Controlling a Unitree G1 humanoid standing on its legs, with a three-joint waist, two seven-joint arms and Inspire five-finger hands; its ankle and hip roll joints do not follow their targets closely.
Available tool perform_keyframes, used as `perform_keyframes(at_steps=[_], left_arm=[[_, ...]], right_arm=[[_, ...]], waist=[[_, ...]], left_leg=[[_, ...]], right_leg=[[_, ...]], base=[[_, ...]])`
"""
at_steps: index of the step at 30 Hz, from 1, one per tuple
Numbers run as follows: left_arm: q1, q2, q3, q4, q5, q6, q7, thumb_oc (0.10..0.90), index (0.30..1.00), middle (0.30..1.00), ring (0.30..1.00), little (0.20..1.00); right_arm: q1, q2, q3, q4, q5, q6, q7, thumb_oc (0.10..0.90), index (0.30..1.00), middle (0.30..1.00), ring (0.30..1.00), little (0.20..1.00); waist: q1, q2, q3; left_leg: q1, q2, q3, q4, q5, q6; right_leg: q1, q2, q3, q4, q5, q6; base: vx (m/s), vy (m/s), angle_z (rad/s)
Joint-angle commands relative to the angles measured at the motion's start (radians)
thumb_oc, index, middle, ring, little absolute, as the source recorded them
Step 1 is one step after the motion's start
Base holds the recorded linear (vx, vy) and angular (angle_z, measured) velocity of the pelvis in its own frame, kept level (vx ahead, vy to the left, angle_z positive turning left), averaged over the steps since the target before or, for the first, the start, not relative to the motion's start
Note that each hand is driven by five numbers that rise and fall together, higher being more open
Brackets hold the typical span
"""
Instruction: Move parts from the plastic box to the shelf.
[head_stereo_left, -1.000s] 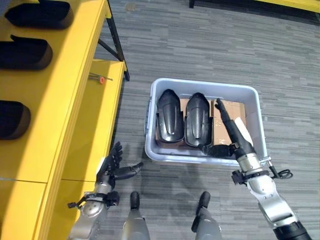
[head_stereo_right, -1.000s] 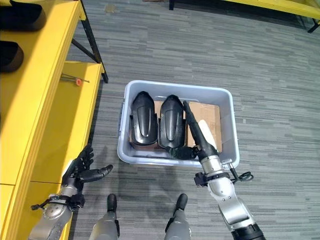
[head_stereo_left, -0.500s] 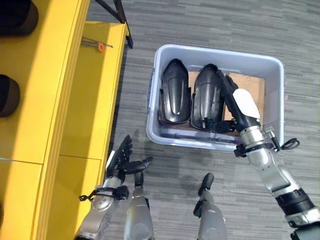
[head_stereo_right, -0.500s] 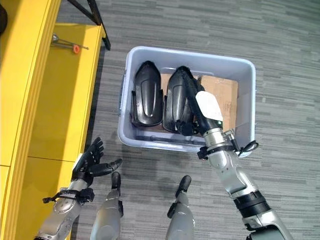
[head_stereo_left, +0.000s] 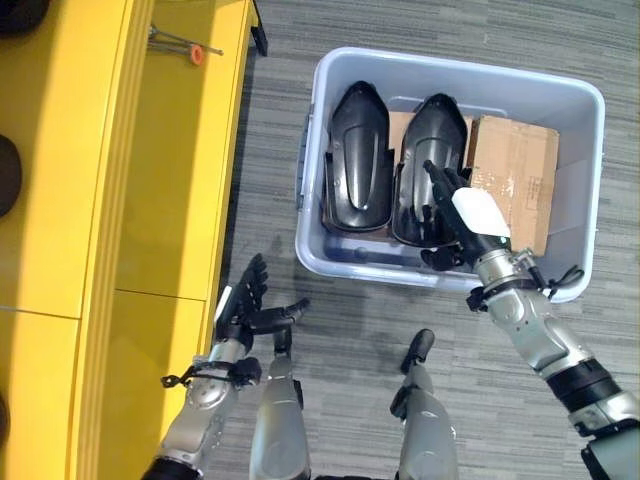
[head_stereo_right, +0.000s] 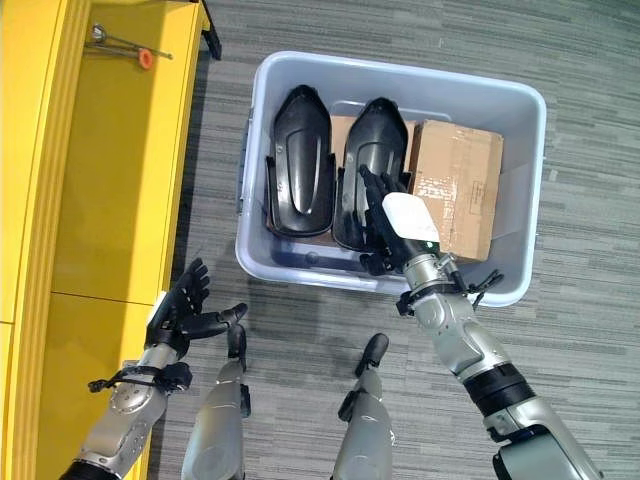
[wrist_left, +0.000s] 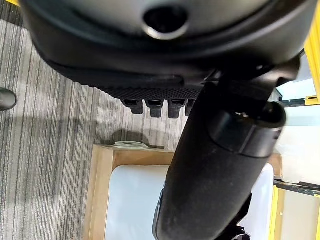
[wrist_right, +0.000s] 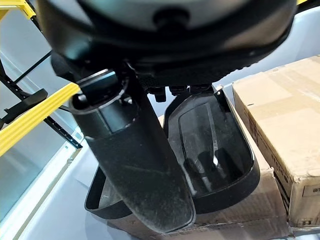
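A: Grey carpet floor (head_stereo_left: 400, 330) nearest us; what hangs over it on the left?
B: The left hand (head_stereo_left: 248, 312), beside the near stretch of the yellow shelf (head_stereo_left: 170, 200), fingers straight and spread, holding nothing.

A: And the right hand (head_stereo_right: 392, 228)?
B: It reaches over the near wall of the plastic box (head_stereo_right: 310, 268), fingers extended and hovering just above the right black part (head_stereo_right: 375, 150). In the right wrist view the fingers (wrist_right: 180, 90) look straight above that part; I see no closed grip.

A: Where do the parts sit?
B: Both stand side by side in the box's left half, the left black part (head_stereo_right: 302, 160) against the left wall, on cardboard. A cardboard carton (head_stereo_right: 452, 185) fills the right half, touching the right part.

A: Farther off?
B: A small red-tipped tool (head_stereo_left: 185, 44) lies at the shelf's far end
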Motion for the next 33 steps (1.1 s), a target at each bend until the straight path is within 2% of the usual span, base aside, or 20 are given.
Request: perform_keyframes(at_steps=[1,11,33], left_arm=[[0.004,0.016,0.004,-0.102,0.009,-0.088,0.017,0.900,1.000,1.000,1.000,1.000],[-0.008,0.019,-0.001,-0.111,0.010,-0.093,0.023,0.900,1.000,1.000,1.000,1.000],[-0.046,0.016,-0.013,-0.124,0.004,-0.110,0.060,0.900,1.000,1.000,1.000,1.000]], right_arm=[[-0.072,-0.033,-0.041,-0.079,-0.060,-0.030,-0.071,0.900,1.000,1.000,1.000,1.000],[-0.118,-0.049,-0.022,-0.031,-0.111,-0.015,-0.096,0.900,1.000,1.000,1.000,1.000],[-0.161,0.035,0.011,0.110,-0.090,0.013,-0.147,0.900,1.000,1.000,1.000,1.000]], waist=[[0.017,-0.010,-0.056],[0.022,-0.002,-0.039],[0.018,0.021,-0.005]], left_leg=[[-0.003,0.008,0.000,-0.007,0.028,0.036],[-0.021,0.005,-0.009,-0.008,0.035,0.035],[-0.075,0.001,-0.021,-0.005,0.044,0.037]], right_leg=[[-0.019,-0.095,0.027,0.177,-0.033,0.070],[-0.034,-0.095,0.024,0.184,-0.032,0.070],[-0.094,-0.098,0.028,0.208,-0.041,0.065]], base=[[0.00,0.000,0.00],[0.00,-0.002,0.01],[0.00,0.000,0.00]])
